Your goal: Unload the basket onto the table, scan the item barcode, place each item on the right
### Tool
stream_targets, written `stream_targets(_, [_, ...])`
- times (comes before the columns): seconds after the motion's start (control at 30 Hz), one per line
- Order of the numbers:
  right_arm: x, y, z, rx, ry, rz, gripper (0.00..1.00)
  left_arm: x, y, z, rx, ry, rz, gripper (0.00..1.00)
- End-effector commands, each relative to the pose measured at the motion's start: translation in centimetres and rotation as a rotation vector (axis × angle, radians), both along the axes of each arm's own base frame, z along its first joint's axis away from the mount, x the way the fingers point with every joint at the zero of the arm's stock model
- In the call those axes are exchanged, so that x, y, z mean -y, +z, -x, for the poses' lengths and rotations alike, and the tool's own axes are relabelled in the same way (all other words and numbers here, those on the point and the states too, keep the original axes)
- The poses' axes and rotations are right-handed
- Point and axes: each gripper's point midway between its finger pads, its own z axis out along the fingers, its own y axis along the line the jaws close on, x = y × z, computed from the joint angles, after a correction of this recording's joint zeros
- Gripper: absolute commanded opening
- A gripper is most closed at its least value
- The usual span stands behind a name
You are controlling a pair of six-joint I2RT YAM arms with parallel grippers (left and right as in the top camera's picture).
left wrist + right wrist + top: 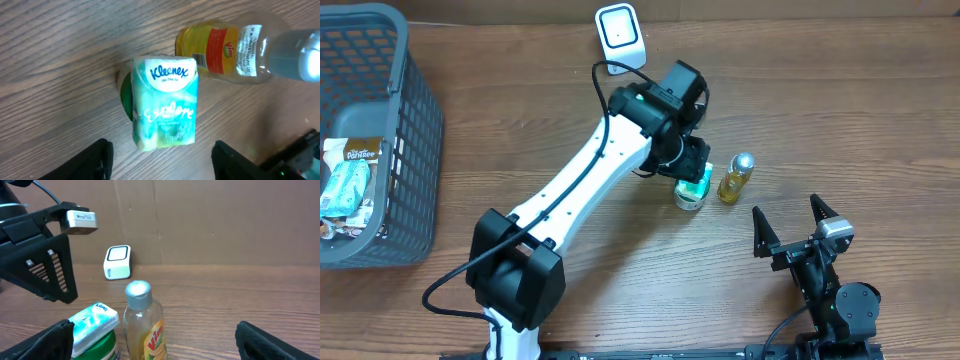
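A tissue pack [165, 102] is seen near the middle of the table [520, 100], and it is taken to be the thing that has to be scanned. It is rested on top of a round green tub [97, 347], so it is lifted off the wood and can be reached from both sides. The left gripper [161, 150] is held right over the pack with its jaws apart, one on each side. Nothing is gripped, and the pack does not seem to be touched. The gripper is likely lined up this way so that the pack can be squeezed by its two long sides. A bottle of yellow liquid [736, 178] is stood just beside the pack, at 3 o'clock from it, so care will be needed that it is not knocked over. The white scanner [620, 30] is stood at 12 o'clock on the table, well apart from the pack, so the pack will have to be carried there. No barcode can be seen on the side facing up, so the pack may have to be turned. The right gripper [786, 215] is found at 5 o'clock, wide open and empty, likely so that room is left for the other arm. A grey basket [420, 150] with more packets in it is placed at 9 o'clock.
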Motion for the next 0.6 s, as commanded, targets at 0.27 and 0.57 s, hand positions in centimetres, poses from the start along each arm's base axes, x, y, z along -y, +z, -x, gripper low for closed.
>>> stream_targets(0.27, [0.2,-0.3,-0.1,-0.001,-0.009,-0.001,1.0,-0.8,-2.4,1.1,-0.063,-0.048,0.015,0.62])
stream_targets(0.57, [0.2,-0.3,-0.1,-0.001,-0.009,-0.001,1.0,-0.9,-2.5,0.9,-0.058,-0.044,0.019,0.65])
